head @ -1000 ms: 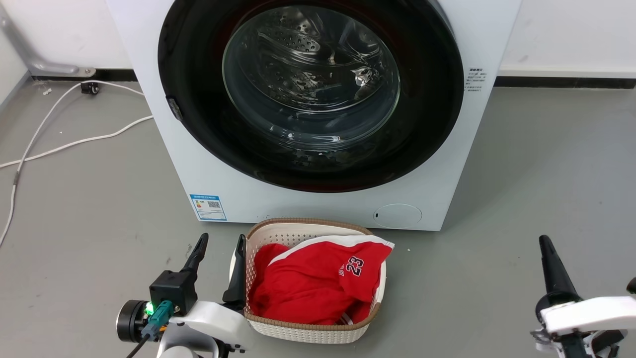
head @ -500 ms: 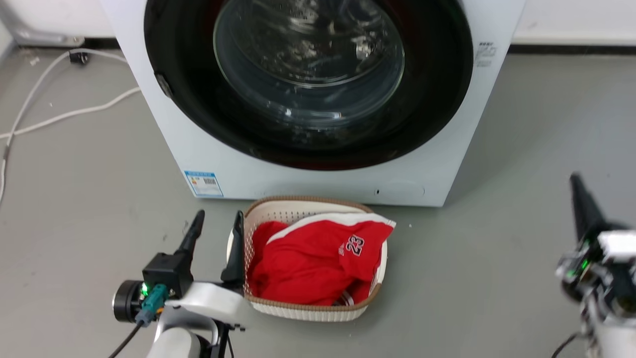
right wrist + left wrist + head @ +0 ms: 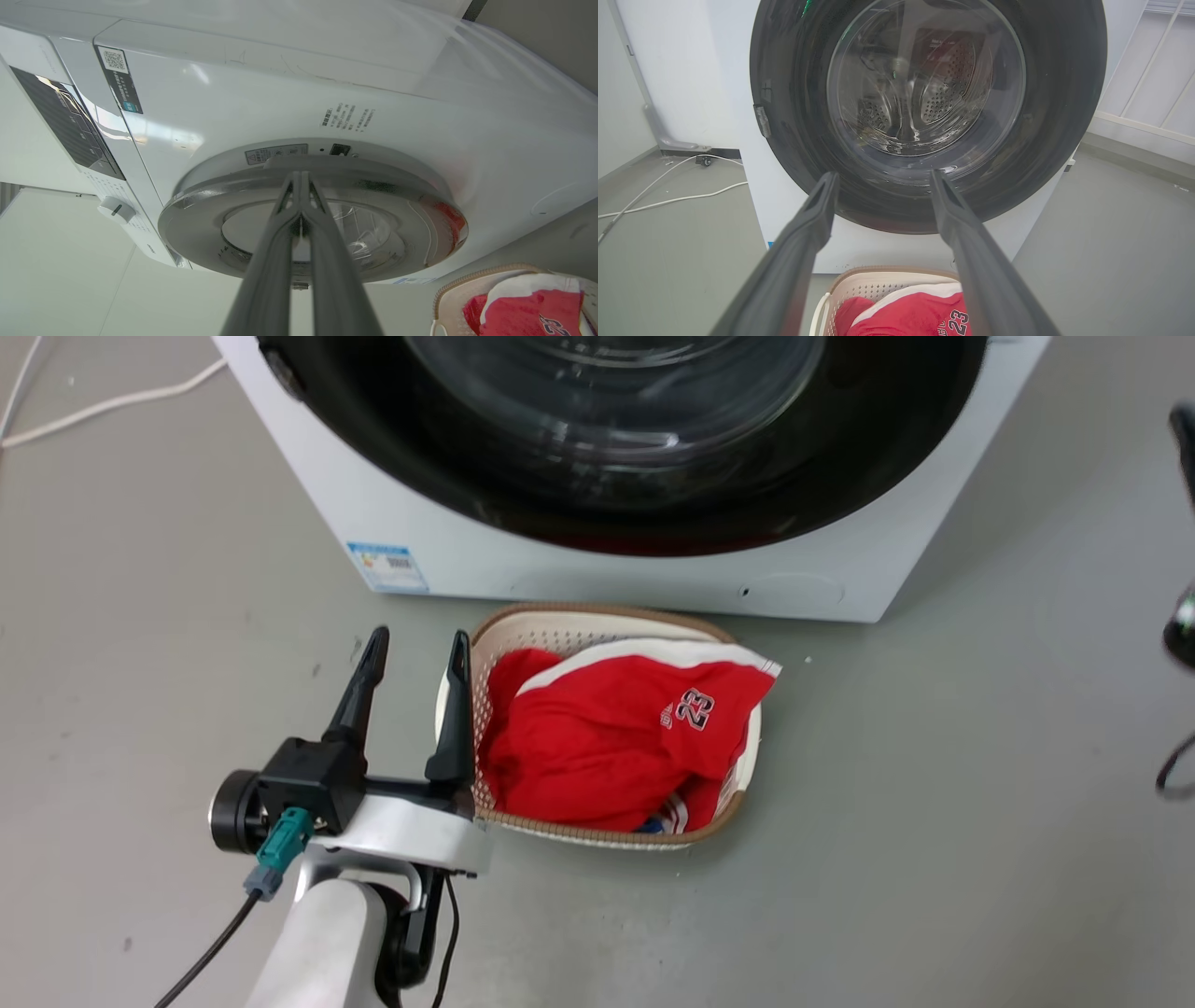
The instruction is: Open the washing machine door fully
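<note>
The washing machine door (image 3: pixel 616 439) is a glossy black ring around a clear glass bowl, and it stands slightly ajar from the white machine front. In the left wrist view the door (image 3: pixel 924 93) is straight ahead. My left gripper (image 3: pixel 883 178) is open and empty, well short of the door. It hovers low beside the basket, left gripper (image 3: pixel 415 649). My right gripper (image 3: pixel 299 176) is shut with nothing between its fingers. It points at the outer rim of the door (image 3: pixel 205 210), seen edge-on. A dark tip of the right gripper (image 3: pixel 1184 425) shows at the far right edge.
A cream woven basket (image 3: pixel 597 616) holding a red jersey (image 3: pixel 616 737) sits on the grey floor just in front of the machine. A white cable (image 3: pixel 103 401) runs along the floor at upper left. A dark control panel (image 3: pixel 70 126) and a white knob (image 3: pixel 116 209) are on the machine's front.
The head camera has tilted down and closed in, so the whole picture shifted. My right arm has risen from the lower right to the right edge. The left gripper stays open.
</note>
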{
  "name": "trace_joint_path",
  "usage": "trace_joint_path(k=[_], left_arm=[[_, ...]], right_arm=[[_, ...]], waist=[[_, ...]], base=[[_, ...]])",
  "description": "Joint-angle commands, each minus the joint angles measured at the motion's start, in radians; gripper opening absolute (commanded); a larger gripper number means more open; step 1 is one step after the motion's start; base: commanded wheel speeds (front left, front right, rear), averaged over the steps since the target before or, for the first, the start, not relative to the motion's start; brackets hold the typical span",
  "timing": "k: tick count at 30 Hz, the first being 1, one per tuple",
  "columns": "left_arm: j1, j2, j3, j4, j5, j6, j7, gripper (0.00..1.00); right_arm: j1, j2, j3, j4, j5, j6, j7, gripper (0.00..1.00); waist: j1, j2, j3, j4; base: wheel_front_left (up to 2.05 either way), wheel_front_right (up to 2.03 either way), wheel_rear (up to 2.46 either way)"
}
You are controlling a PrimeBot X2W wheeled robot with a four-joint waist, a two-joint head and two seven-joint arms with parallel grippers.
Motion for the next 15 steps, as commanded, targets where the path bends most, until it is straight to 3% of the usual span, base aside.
trace_joint_path(k=[1, 15], left_arm=[[-0.013, 0.001, 0.003, -0.007, 0.005, -0.003, -0.002, 1.00], [-0.063, -0.015, -0.003, -0.056, 0.033, -0.012, -0.003, 1.00]], right_arm=[[-0.037, -0.010, 0.007, 0.017, -0.009, 0.003, 0.012, 0.00], [-0.455, -0.060, 0.106, 0.310, -0.184, 0.003, 0.164, 0.00]], waist=[[-0.0001, 0.0000, 0.025, 0.015], [-0.0001, 0.0000, 0.137, 0.044]], base=[[0.00, 0.00, 0.00], [0.00, 0.00, 0.00]])
